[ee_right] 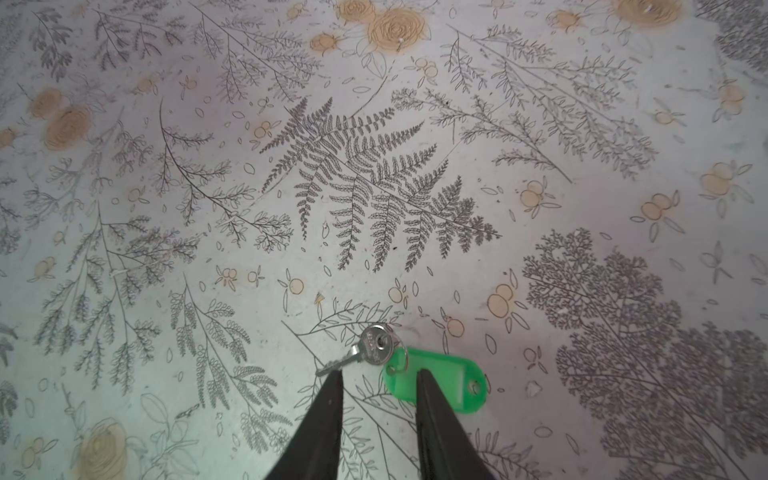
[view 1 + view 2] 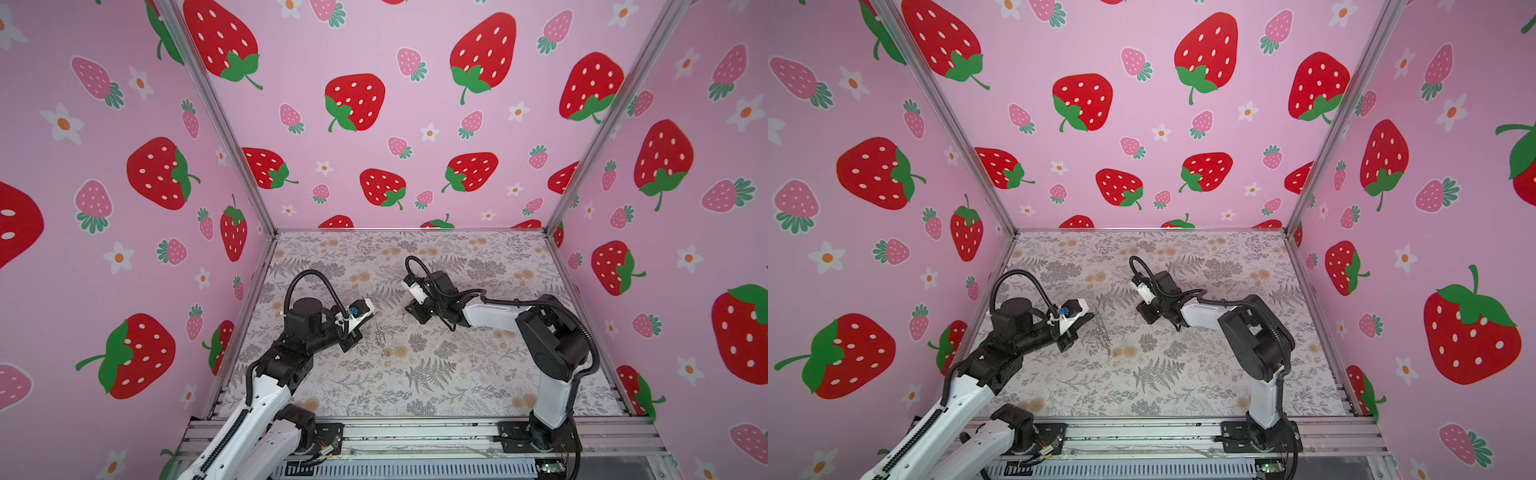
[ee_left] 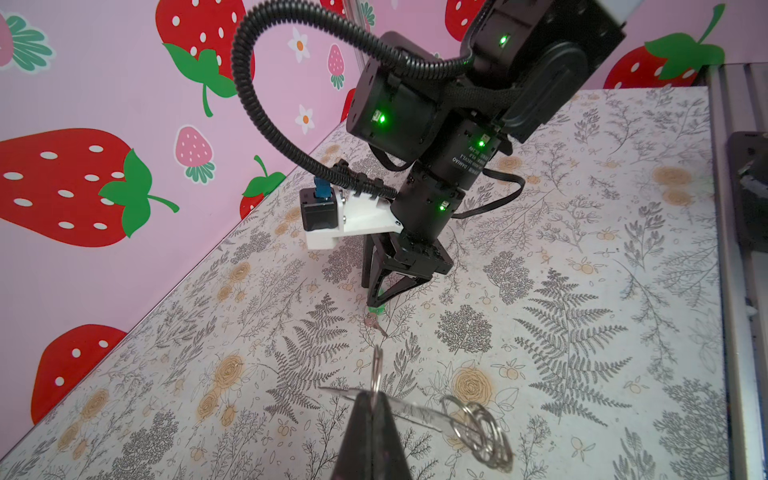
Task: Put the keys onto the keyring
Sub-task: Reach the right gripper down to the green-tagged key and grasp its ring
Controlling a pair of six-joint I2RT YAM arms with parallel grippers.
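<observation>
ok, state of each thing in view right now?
green tag: flat on the table.
key: flat, ringed to the green tag.
keyring: one ring pinched in the left gripper, no key on it.
left gripper: shut on the keyring.
right gripper: open, tips over key and green tag.

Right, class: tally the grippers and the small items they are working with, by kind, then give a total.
grippers: 2, the left gripper and the right gripper
silver key: 1
green tag: 1
keyring: 1
Total: 5
</observation>
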